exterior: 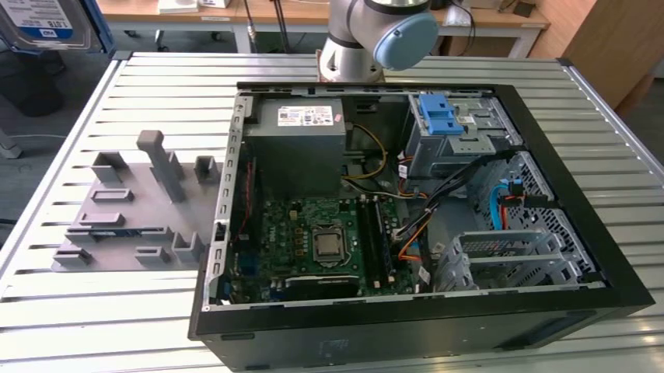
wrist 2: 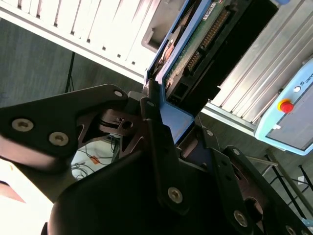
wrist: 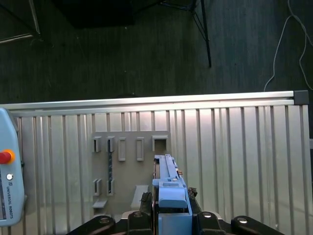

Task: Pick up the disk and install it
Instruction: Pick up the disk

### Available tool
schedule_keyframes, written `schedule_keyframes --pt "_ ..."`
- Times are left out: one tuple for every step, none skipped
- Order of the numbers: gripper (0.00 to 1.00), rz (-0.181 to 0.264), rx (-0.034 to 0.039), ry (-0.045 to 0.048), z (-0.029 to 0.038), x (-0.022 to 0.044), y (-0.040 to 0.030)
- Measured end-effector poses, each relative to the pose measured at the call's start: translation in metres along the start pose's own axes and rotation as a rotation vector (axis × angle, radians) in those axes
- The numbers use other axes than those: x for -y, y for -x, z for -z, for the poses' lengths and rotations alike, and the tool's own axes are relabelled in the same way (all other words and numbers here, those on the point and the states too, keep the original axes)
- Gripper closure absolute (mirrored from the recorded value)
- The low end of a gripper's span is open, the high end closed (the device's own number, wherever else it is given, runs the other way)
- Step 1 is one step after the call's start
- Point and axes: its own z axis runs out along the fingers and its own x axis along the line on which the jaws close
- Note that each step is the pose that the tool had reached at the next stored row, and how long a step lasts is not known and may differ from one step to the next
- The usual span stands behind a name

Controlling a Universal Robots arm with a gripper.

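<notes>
in the exterior view, the disk (exterior: 46,28) hung at the upper corner on the exterior view's left, well apart from the open computer case (exterior: 415,202) on the slatted table (exterior: 155,78). in the second wrist view, the gripper (wrist 2: 178,122) was closed tight on the disk's blue frame, with the green circuit board showing. in the first wrist view, the disk stood edge-on between the fingers (wrist: 145,199), over the grey rack (wrist: 129,147) on the table.

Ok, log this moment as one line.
gripper: shut on the disk | disk: edge-on, held over grey fixture | computer case: open | install: not yet done
</notes>
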Motion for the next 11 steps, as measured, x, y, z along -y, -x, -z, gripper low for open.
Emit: schedule_keyframes --pt "0.64 0.000 0.0005 0.0000 0.0000 0.0000 0.0000" --pt "0.64 0.000 0.0010 0.0000 0.0000 0.0000 0.0000" --pt "0.64 0.000 0.0014 0.0001 0.0000 0.0000 0.0000" --pt "0.64 0.000 0.0018 0.0002 0.0000 0.0000 0.0000" --pt "0.64 0.000 0.0024 0.0001 0.0000 0.0000 0.0000" --pt "0.64 0.000 0.0025 0.0001 0.0000 0.0000 0.0000" --pt "0.64 0.000 0.0025 0.0000 -0.0001 0.0002 0.0000" --pt "0.64 0.000 0.0026 0.0001 0.0000 0.0010 0.0000" --pt "0.64 0.000 0.0025 0.0002 0.0000 0.0018 0.0000" --pt "0.64 0.000 0.0026 0.0001 0.0000 0.0029 0.0001" --pt "0.64 0.000 0.0025 0.0001 0.0000 0.0041 0.0002"
